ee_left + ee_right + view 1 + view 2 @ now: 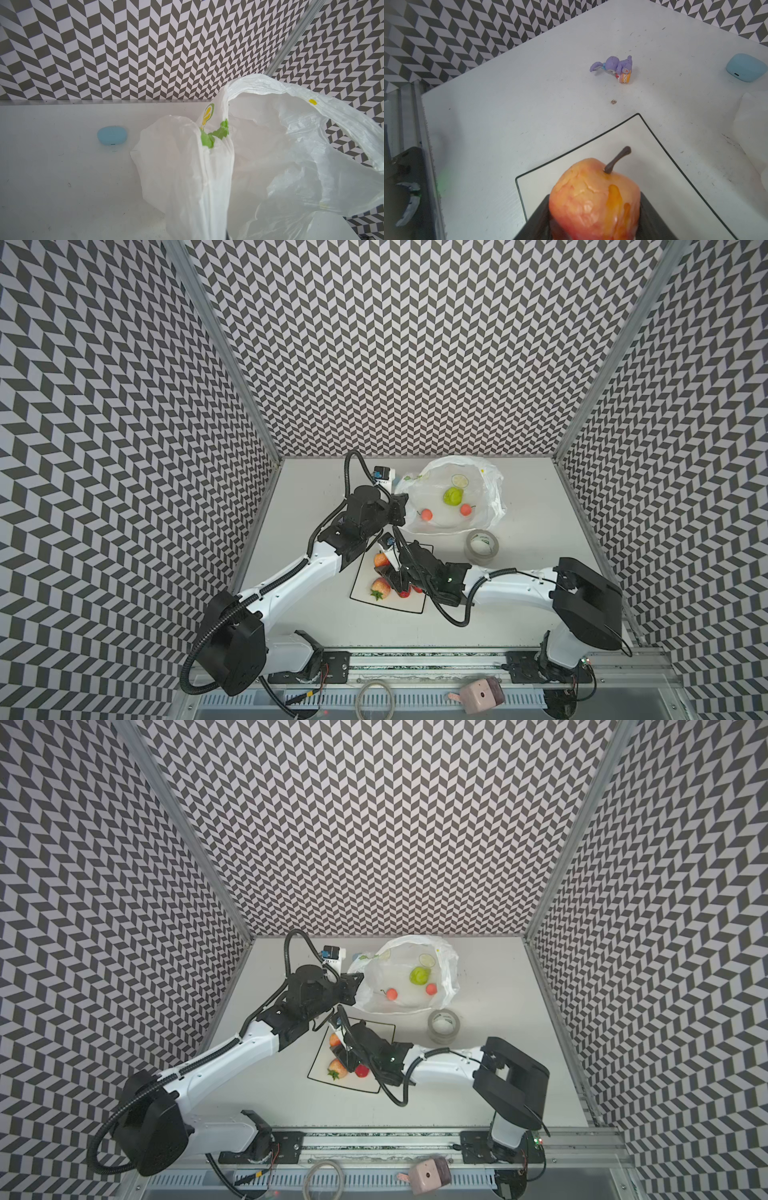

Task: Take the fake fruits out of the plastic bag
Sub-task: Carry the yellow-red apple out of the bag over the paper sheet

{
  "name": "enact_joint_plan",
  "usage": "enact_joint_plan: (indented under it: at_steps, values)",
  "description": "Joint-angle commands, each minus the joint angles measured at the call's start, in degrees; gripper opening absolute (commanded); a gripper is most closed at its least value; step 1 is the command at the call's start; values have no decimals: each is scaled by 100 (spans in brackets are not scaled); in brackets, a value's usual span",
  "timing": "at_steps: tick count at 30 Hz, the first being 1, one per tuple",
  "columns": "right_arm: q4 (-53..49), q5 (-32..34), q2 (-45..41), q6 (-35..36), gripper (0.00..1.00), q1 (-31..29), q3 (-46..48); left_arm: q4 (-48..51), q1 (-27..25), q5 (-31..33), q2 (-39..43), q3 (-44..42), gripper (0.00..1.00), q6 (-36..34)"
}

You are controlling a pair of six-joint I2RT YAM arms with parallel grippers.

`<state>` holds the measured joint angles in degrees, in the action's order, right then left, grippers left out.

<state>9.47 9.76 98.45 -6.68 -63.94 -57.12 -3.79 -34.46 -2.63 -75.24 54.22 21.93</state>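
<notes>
Chevron walls (pixel 415 344), scuffed white tabletop (pixel 540 539), black-rimmed plate (pixel 397 605), plastic bag (pixel 492 497) at back

— Is there any lettering to read?
— None. The plastic bag (pixel 291 166) bears only green and yellow printed marks, no letters.
— And the tape roll (pixel 478 558)?
— It has green print inside, too small to read.

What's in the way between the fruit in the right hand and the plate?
Nothing visible. The right hand holds the orange-red fruit right over a bare part of the plate; the strawberry lies farther along the plate, not under it.
</notes>
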Motion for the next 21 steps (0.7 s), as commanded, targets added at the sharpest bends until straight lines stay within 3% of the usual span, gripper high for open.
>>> enact_joint_plan:
  at_steps: [1,15,21]
  values:
    - [416,176,331,-94,42,56,-300,-11,23,61,188,45,0,4]
    - [330,-3,1261,-110,42,329,-659,36,21,122,238,11,0,-31]
    - [353,-20,1347,-90,57,343,-694,36,19,116,237,10,0,-31]
